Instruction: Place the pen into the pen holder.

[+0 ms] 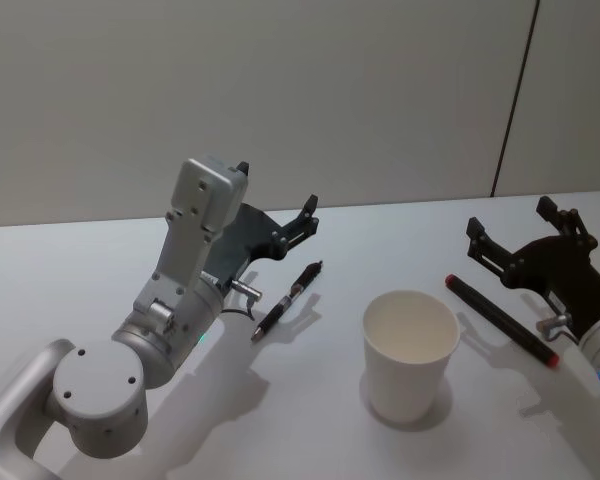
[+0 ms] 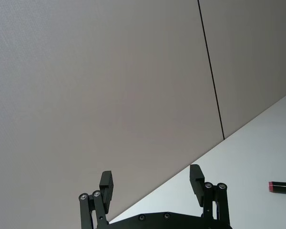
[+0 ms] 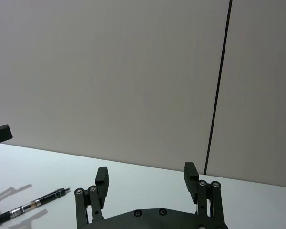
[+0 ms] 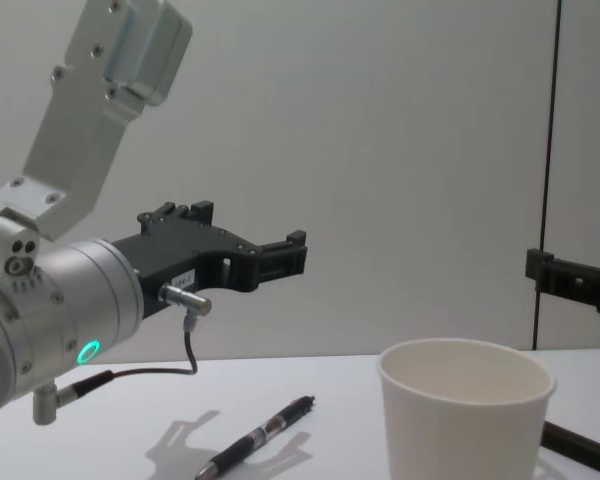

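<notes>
The pen holder [image 1: 410, 350], a wide white paper cup, stands upright and empty on the white table; the chest view shows it large [image 4: 465, 420]. A slim black pen [image 1: 288, 298] lies flat to the cup's left [image 4: 260, 438] [image 3: 31, 207]. A thicker black pen with red ends [image 1: 500, 320] lies to the cup's right [image 2: 282, 187] [image 4: 580, 445]. My left gripper [image 1: 276, 187] hovers open and empty above the slim pen [image 2: 151, 180] [image 4: 285, 255]. My right gripper [image 1: 510, 217] is open and empty in the air above the thick pen [image 3: 146, 174] [image 4: 558, 273].
A plain grey wall with a dark vertical seam [image 1: 515, 95] rises behind the table's far edge. Bare white tabletop [image 1: 100, 260] stretches to the left and in front of the cup.
</notes>
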Robot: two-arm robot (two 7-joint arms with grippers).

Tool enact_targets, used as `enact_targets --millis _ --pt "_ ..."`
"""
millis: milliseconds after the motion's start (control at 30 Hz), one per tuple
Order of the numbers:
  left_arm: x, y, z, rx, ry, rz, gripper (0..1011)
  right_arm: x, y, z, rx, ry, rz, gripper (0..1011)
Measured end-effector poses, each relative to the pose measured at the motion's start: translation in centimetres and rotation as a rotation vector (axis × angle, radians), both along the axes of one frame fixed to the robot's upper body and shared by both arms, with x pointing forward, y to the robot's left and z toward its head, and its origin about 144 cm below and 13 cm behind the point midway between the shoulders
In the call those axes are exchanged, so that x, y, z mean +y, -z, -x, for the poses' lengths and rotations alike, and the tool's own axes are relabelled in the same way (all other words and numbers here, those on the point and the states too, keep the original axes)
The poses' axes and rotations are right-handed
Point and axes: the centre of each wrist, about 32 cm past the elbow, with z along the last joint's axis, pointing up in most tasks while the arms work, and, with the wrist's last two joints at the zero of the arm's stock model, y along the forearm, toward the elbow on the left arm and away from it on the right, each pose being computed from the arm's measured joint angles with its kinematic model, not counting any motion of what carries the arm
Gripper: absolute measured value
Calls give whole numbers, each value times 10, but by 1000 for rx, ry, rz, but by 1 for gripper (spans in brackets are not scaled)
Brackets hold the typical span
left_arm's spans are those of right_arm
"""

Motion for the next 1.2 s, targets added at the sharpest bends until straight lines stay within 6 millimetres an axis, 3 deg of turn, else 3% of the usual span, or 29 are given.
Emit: enact_targets --millis 1200 --pt "0 0 0 0 0 0 1001 0 0 0 0 0 0 1001"
